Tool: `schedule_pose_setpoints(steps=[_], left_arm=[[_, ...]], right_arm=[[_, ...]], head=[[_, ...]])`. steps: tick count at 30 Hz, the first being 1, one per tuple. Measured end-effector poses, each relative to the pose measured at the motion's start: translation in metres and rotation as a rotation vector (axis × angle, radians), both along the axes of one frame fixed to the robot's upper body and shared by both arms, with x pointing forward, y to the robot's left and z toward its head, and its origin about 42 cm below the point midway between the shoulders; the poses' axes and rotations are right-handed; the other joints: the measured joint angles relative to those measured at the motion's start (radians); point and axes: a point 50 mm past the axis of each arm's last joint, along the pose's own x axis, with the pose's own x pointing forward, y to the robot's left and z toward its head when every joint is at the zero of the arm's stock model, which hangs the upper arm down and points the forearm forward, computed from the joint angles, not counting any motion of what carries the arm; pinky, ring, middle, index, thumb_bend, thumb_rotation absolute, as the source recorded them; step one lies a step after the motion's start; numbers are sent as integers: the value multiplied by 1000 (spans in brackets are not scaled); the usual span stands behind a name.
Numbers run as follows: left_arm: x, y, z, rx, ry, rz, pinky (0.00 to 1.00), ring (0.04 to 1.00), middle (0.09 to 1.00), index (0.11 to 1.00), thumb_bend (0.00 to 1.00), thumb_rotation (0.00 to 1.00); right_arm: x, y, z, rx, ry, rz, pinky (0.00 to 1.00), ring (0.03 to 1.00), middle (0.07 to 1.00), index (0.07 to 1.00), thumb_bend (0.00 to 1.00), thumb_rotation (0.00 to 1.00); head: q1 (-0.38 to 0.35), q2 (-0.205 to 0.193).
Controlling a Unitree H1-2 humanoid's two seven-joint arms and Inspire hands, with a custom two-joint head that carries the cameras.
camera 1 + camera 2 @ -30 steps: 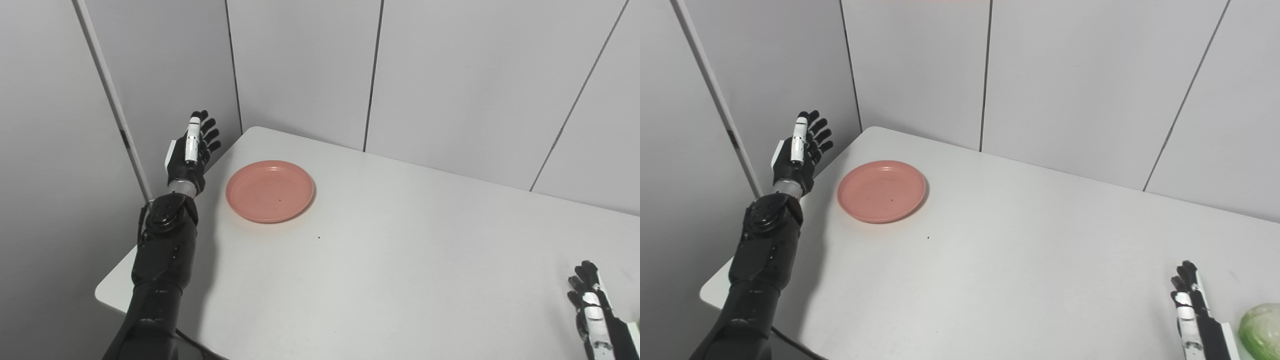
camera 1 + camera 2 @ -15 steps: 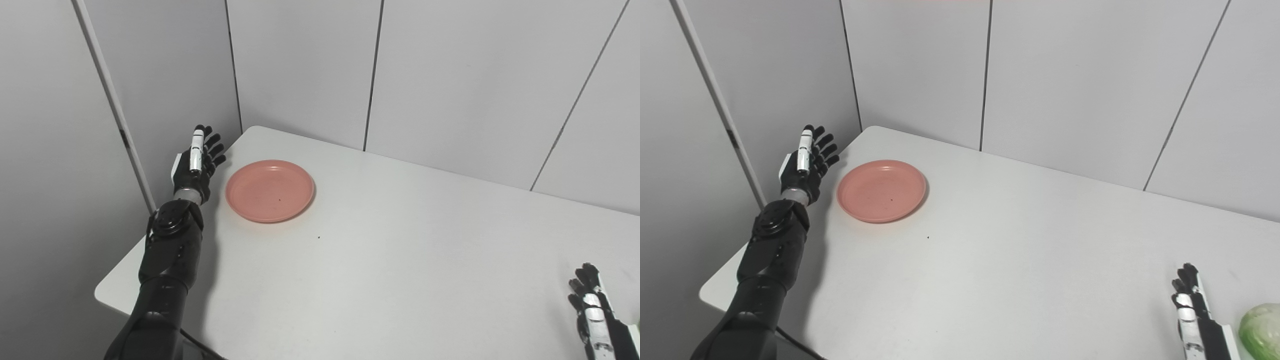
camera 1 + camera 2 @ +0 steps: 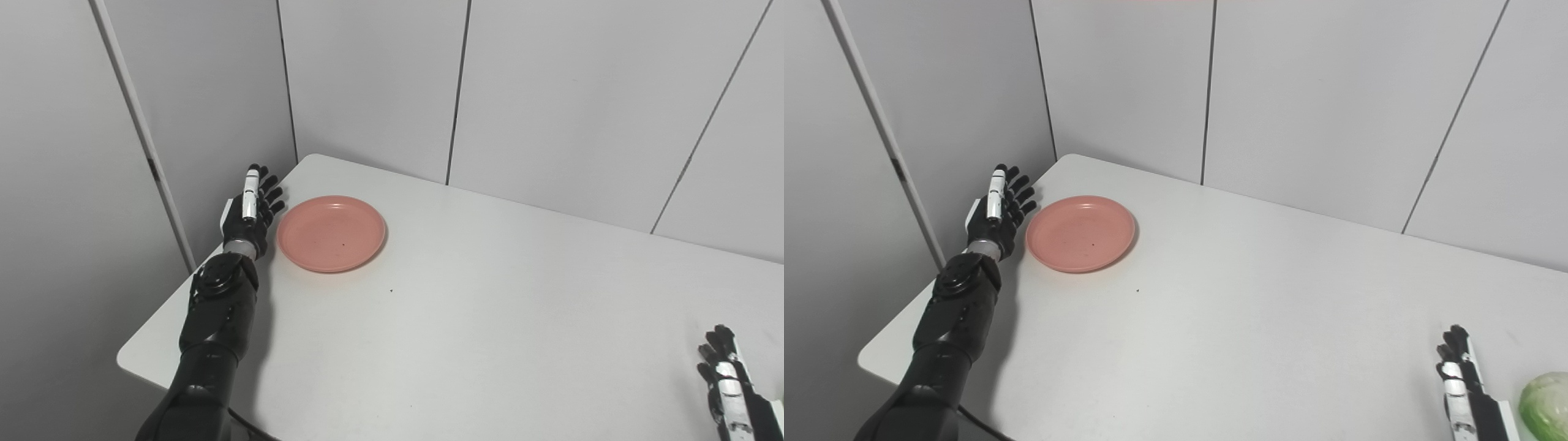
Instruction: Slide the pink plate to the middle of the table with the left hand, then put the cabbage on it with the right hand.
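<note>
**Left hand closes in on the plate's outer rim**

Moving down and inward over the last second, the left hand [image 3: 248, 211] now sits low at the worktop's [image 3: 465, 318] left edge, just beside the pink plate [image 3: 331, 233]. Earlier it was raised and well clear of the edge; now its fingers [image 3: 268, 197] reach toward the plate's near-left rim. Those fingers are straight and slightly spread, holding nothing. Whether they already touch the rim cannot be told from either view; at most a sliver of gap remains.

Nothing else has changed. The plate lies flat and empty in the far-left part of the worktop, in the same spot as before, so the slide has not begun. The right hand [image 3: 1461, 383] waits at the lower right corner, fingers extended and loosely apart, empty, and has barely shifted. The cabbage [image 3: 1543, 401] shows only in the right eye view, cut off by the picture's corner, just beside that hand on its right.

For the task, this looks like the end of the approach: the left hand is placed on the side of the plate away from the middle, which is where a push toward the centre would have to start. The next move likely calls for the flat of the fingers to meet the rim and press sideways. A shallow plate could ride up or spin if pushed off-centre, so contact near the rim's midline seems safest. The cabbage step must wait until the plate is placed.
</note>
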Motion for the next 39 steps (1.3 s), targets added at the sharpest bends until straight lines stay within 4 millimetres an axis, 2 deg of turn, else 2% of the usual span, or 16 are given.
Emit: schedule_pose_setpoints(steps=[2,10,23,27,33,39], left_arm=[[-1,0,-8,-4,12,-2,883,929,938,934,406,1000],[10,7,-10,-23,11,8,906,921,930,927,388,1000],[12,1,-17,14,11,-14,912,923,927,908,406,1000],[13,-2,-18,13,9,-29,910,921,928,922,402,1000],[19,-24,-22,3,-6,-93,931,931,936,923,392,999],[28,-52,-23,-5,-18,-163,935,930,940,931,399,1000]], right_arm=[[0,0,-1,0,2,0,1000,993,992,999,294,1000],[0,-1,-1,5,3,-1,1000,990,990,996,308,1000],[0,0,0,-2,-1,-2,1000,985,984,994,316,1000],[0,0,-1,-1,2,-1,1000,979,985,994,290,1000],[0,-1,-2,-3,5,-2,1000,974,981,987,325,1000],[0,0,-1,-11,3,0,1000,966,975,983,311,1000]], head=[[2,2],[-2,8],[-9,18],[-15,23],[-23,28],[-35,34]])
